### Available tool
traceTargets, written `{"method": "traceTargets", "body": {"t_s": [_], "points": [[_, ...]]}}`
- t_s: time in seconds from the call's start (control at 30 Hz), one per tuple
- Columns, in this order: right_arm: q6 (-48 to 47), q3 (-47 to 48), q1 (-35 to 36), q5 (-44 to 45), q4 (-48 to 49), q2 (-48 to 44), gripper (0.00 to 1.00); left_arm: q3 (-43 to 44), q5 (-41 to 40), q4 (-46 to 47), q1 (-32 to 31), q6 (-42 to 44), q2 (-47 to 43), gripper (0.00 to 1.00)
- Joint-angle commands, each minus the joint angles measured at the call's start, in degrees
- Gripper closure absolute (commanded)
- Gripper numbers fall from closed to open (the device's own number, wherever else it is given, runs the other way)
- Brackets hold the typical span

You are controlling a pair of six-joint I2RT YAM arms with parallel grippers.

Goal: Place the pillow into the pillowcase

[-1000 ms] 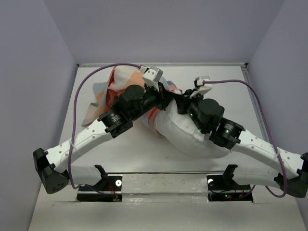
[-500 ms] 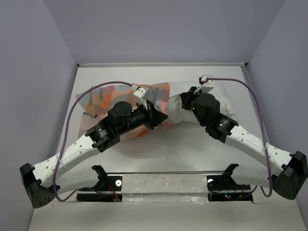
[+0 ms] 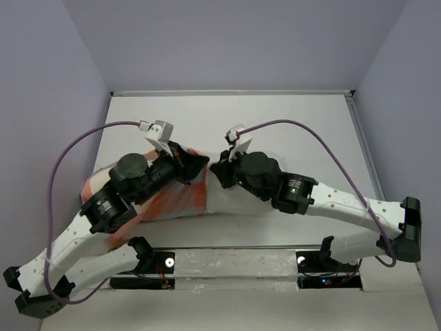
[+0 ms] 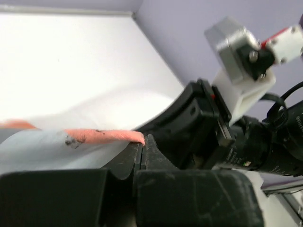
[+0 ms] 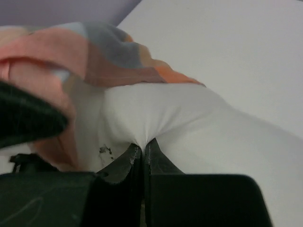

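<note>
Right gripper (image 5: 142,147) pinched shut on a pucker of the soft, plump pillow (image 5: 199,118) bulging just ahead, I judge seams the surest hold, while my left gripper (image 4: 142,147) clamps the limp pillowcase (image 4: 99,136) hem.

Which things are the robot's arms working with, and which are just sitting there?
For the job: pillow, pillowcase, left gripper pinching the pillowcase, right gripper pinching the pillow.
Just there: table, purple cables.

L gripper (image 3: 198,163) & R gripper (image 3: 218,170) nearly touching; pillowcase (image 3: 176,203) under L, pillow (image 3: 224,201) under R.
</note>
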Motion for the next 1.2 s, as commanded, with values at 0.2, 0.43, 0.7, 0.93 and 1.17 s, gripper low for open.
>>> {"method": "traceTargets", "body": {"t_s": [0.2, 0.43, 0.7, 0.93, 1.17], "points": [[14.71, 4.68, -7.51, -25.29, 0.44, -11.67, 1.0, 27.04, -5.22, -5.57, 1.1, 8.53, 18.56, 0.98], [25.35, -8.77, -32.33, -38.27, 3.95, -7.13, 1.0, 36.53, 2.52, -2.49, 4.45, 12.49, 42.47, 0.16], [25.37, -6.98, -50.83, -41.44, 8.62, 8.79, 0.93, 48.08, -13.45, -7.33, -1.7, 18.82, 50.86, 0.01], [13.6, 7.98, -51.98, -29.23, -3.68, 8.98, 0.36, 23.83, -29.54, 2.24, -6.1, 18.91, 35.04, 0.01], [5.69, 3.78, -48.3, -27.64, -6.24, -1.11, 0.2, 10.1, -31.58, 10.76, -2.77, 20.22, 32.39, 0.01]]}}
